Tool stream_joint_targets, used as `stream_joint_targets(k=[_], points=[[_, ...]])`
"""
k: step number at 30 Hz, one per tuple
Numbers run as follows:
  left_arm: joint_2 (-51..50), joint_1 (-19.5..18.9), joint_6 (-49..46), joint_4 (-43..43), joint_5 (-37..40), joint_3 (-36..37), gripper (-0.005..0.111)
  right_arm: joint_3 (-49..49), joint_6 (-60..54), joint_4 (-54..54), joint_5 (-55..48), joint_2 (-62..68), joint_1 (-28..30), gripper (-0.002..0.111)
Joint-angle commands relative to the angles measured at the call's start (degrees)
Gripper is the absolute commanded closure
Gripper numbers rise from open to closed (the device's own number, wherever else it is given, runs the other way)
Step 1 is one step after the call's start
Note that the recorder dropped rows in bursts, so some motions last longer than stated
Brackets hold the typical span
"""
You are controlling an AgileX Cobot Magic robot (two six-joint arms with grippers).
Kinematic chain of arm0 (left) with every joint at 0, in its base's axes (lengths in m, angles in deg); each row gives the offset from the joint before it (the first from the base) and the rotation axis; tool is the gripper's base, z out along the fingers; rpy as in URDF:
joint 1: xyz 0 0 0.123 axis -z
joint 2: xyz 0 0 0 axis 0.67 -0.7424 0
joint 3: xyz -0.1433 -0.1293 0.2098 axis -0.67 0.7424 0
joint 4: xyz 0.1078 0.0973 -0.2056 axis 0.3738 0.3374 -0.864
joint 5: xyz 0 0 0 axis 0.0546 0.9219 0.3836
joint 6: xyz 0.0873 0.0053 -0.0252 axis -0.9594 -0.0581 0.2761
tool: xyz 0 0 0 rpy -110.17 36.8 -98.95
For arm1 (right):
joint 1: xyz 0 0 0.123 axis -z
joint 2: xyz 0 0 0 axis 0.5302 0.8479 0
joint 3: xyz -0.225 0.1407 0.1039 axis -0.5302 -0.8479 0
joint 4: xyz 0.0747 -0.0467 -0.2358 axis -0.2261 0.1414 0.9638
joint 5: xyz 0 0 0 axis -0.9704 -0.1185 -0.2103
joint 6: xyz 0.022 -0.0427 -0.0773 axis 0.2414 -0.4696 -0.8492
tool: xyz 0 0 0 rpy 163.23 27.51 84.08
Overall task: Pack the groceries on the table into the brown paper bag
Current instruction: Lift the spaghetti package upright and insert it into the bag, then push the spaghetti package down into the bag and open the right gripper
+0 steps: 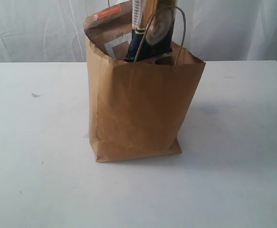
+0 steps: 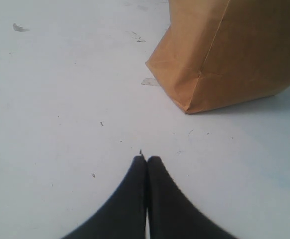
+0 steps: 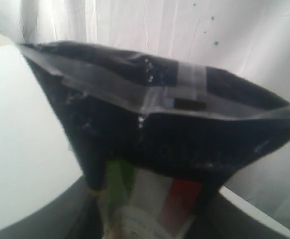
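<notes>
The brown paper bag [image 1: 138, 109] stands upright near the middle of the white bench [image 1: 33, 166], its creased front facing the exterior camera and its base leaning a little. Two groceries rise out of its open mouth. The brown pouch with orange label [image 1: 107, 28] sits at the back left corner. Just beside it, the long pasta pack [image 1: 145, 42], dark blue and gold, stands on end and runs up past the top of the picture. A twisted paper handle [image 1: 182, 33] loops up in front of the pack. My right gripper [image 3: 149, 209] is out of the exterior camera's sight. Its wrist camera is filled by the dark, crimped end of the pasta pack, with green, white and red stripes below. Blurred grey fingers [image 3: 60, 209] press in on either side, so I read the gripper as clamped on the pack. My left gripper [image 2: 146, 158] hangs low over bare bench with its two black fingertips pressed together and nothing between them, well short of the bag and out of the exterior camera's sight. A small grey mark [image 1: 35, 95] lies on the bench well to the left of the bag, and a white curtain [image 1: 33, 28] hangs behind.
</notes>
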Motion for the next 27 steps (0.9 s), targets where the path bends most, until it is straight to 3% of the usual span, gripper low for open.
stream_joint_targets(k=[1, 18, 27], points=[[0.25, -0.14, -0.11, -0.11, -0.04, 0.22, 0.107, 0.91, 0.85, 0.23, 1.76, 0.75, -0.17, 0.108], [0.25, -0.14, -0.11, -0.11, -0.04, 0.22, 0.107, -8.65, 0.85, 1.5, 2.5, 6.12, -0.17, 0.108], [0.25, -0.14, -0.11, -0.11, -0.04, 0.22, 0.107, -9.92, 0.85, 1.39, -2.48, 9.86, -0.17, 0.108]])
